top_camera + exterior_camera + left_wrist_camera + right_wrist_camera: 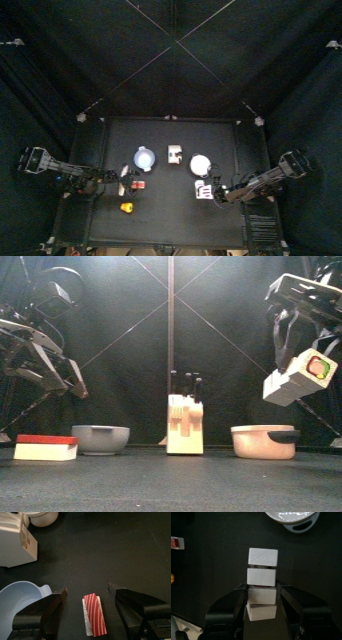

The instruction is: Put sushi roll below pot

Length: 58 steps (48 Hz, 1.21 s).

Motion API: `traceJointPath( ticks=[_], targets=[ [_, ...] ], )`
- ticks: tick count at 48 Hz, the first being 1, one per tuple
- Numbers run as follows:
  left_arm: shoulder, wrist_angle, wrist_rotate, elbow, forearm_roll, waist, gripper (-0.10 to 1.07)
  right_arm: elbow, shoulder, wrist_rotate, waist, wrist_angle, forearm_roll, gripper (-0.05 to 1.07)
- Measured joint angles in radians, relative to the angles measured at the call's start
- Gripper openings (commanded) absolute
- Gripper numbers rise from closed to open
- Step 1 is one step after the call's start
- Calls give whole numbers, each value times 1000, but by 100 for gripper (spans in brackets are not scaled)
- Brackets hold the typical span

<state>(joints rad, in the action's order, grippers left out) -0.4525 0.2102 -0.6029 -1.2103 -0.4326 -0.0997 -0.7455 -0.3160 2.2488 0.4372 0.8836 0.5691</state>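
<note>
The sushi roll (297, 378), a white chunk with a green and red end, hangs high above the table in my right gripper (285, 356), which is shut on it. In the right wrist view the roll (262, 559) shows as a row of white blocks between the jaws. In the top view the roll (205, 189) is just in front of the pot (201, 164). The pot (262, 441) is round and whitish and stands on the table right of middle. My left gripper (87, 591) is open and empty over a red striped piece (94, 614).
A bluish bowl (143, 156) stands left of middle. A white rectangular block (175, 154) stands between the bowl and the pot. A red and white piece (135, 184) and a small yellow item (127, 207) lie at the front left.
</note>
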Motion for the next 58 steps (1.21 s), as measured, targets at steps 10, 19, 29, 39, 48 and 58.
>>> traceJointPath(
  ticks=[10, 19, 29, 39, 48, 58],
  targets=[
    [2, 0, 0, 0, 0, 0, 98, 25, 97, 51, 31, -26, -23, 63],
    [0, 0, 0, 2, 0, 0, 98, 64, 183, 41, 28, -29, -29, 64],
    [0, 0, 0, 2, 0, 0, 98, 71, 199, 57, 28, -21, -44, 64],
    [0, 0, 0, 0, 2, 0, 98, 69, 218, 54, 25, 0, -64, 65],
    [0, 0, 0, 2, 2, 0, 98, 55, 232, 51, 17, 3, -63, 69],
    [2, 0, 0, 2, 2, 0, 98, 52, 258, 51, 14, 2, -64, 87]
  ],
)
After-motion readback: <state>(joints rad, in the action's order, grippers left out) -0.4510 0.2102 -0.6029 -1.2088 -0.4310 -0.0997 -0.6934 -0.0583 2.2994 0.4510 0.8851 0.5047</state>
